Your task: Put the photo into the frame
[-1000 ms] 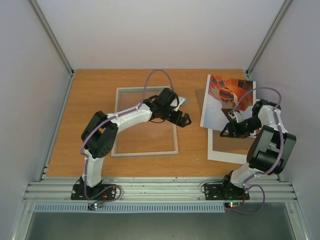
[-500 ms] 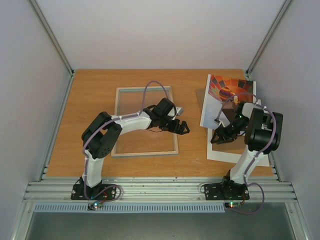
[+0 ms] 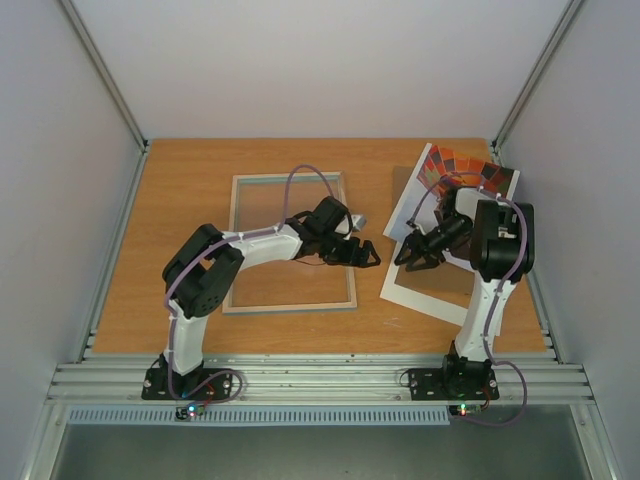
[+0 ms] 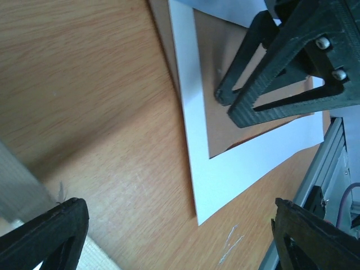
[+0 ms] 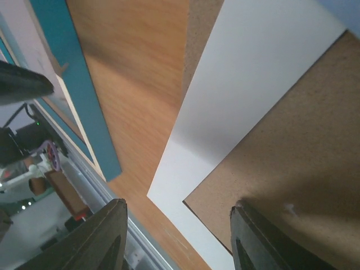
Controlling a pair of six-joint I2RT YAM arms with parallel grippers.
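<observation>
Swung leftward since a second ago, the right gripper holds its jaws spread, tips down on the brown board inside the white mat, pinching nothing. The stack has turned with it. Beyond, the photo lies tilted over the mat's far end. The left gripper hovers agape nearby, just past the right edge of the frame.

A wood-grain bench fills the enclosure floor. Toward 3 o'clock lies a white card mat, skewed, on a flat brown backing board that shows through its window. A ribbed metal rail borders the bench at 6 o'clock.
</observation>
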